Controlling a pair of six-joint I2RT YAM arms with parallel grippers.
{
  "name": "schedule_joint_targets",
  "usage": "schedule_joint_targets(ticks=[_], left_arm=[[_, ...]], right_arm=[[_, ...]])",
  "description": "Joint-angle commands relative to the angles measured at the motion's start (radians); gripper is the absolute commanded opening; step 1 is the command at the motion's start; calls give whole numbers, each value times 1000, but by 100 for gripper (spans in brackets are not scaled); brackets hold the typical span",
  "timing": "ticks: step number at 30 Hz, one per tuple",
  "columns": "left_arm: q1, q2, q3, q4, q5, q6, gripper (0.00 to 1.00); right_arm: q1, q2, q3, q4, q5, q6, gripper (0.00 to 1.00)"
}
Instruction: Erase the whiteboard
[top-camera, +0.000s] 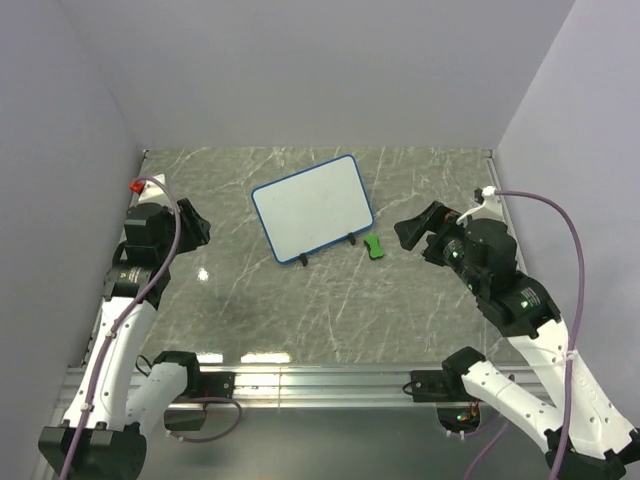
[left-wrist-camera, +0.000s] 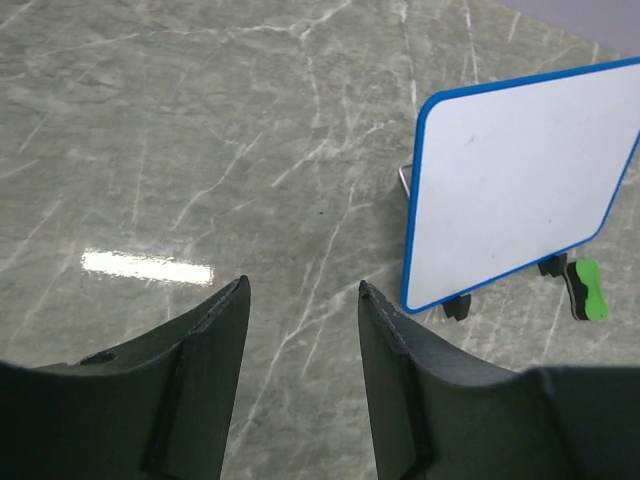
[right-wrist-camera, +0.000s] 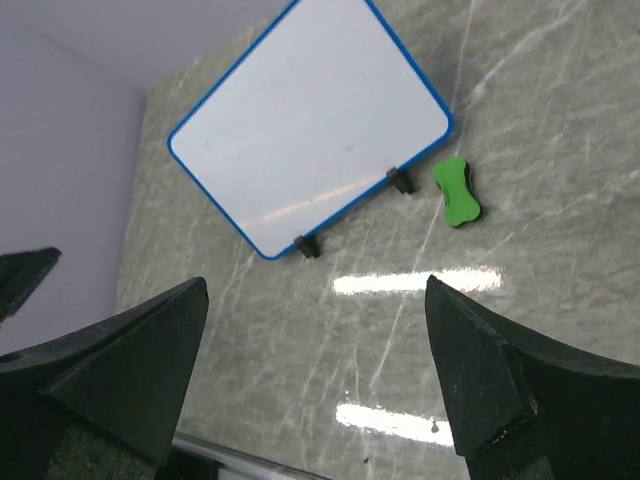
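The whiteboard (top-camera: 312, 208) stands propped on two black feet in the middle of the marble table, its blue-framed face blank. It also shows in the left wrist view (left-wrist-camera: 520, 190) and the right wrist view (right-wrist-camera: 310, 125). A small green eraser (top-camera: 374, 247) lies on the table beside the board's right foot, seen too in the right wrist view (right-wrist-camera: 457, 191) and the left wrist view (left-wrist-camera: 586, 290). My left gripper (top-camera: 200, 228) is open and empty, left of the board. My right gripper (top-camera: 415, 229) is open wide and empty, right of the eraser.
The grey marble table (top-camera: 320, 310) is walled by purple panels at the back and sides. A metal rail (top-camera: 320, 382) runs along the near edge between the arm bases. A red clip (top-camera: 136, 186) sits at the far left.
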Motion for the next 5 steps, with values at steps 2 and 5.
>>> schedule_joint_targets(ticks=[2,5], left_arm=[[-4,-7,26,13,-60,-13,53],[-4,21,37,32,-58,-4,55]], right_arm=[[0,-20,-32,41,-79,-38,93],[0,-17,-19,46,-70,-58,94]])
